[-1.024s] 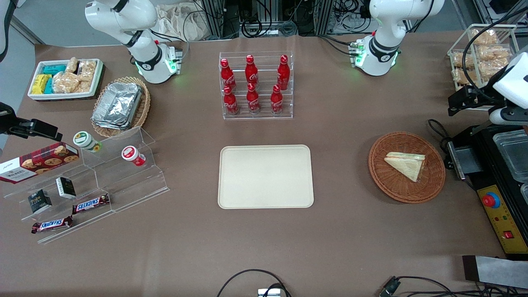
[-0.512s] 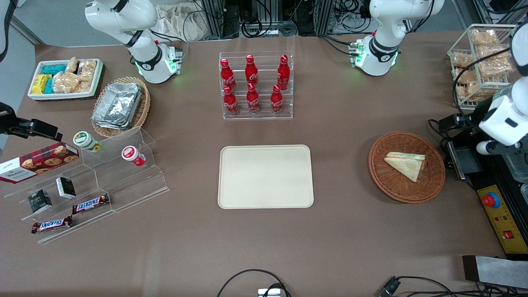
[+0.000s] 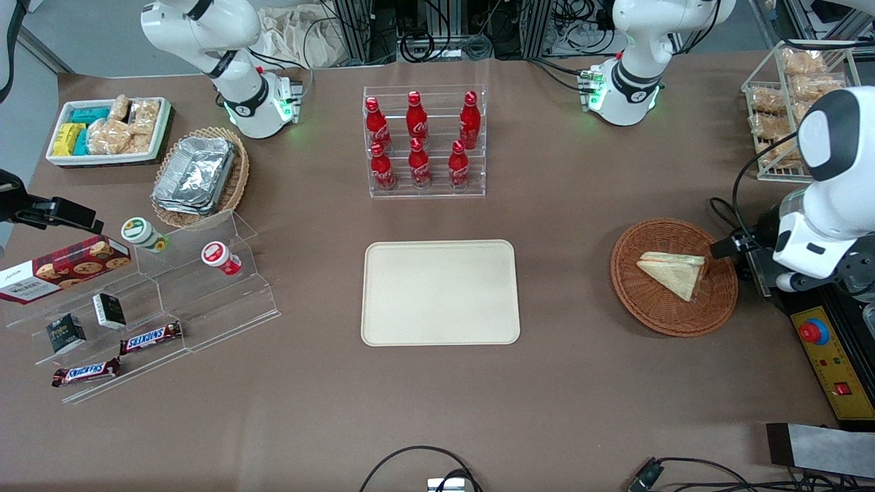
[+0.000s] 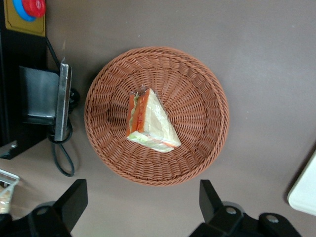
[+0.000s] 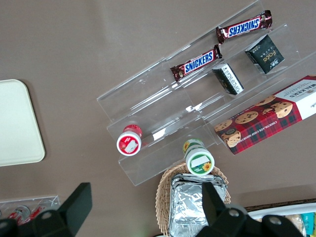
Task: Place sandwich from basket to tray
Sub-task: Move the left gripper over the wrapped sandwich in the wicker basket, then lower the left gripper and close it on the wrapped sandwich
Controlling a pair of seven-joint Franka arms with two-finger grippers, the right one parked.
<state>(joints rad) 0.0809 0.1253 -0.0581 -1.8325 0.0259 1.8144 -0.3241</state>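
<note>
Brown table [image 3: 581, 383] — sandwich [image 4: 148, 121] in basket [image 4: 202, 94] below open tool [image 4: 143, 205]

Sandwich [image 3: 673, 273] in basket [image 3: 642, 304]; claw [image 3: 726, 247] at basket rim.

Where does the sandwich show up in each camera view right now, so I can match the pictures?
Front view: the sandwich lies in the basket, toward the working arm's end of the table.
Left wrist view: the sandwich sits mid-basket, the open gripper hovering above the basket's rim.
Right wrist view: not in it.
Shared landmark: the tray, its corner beside the basket.
</note>
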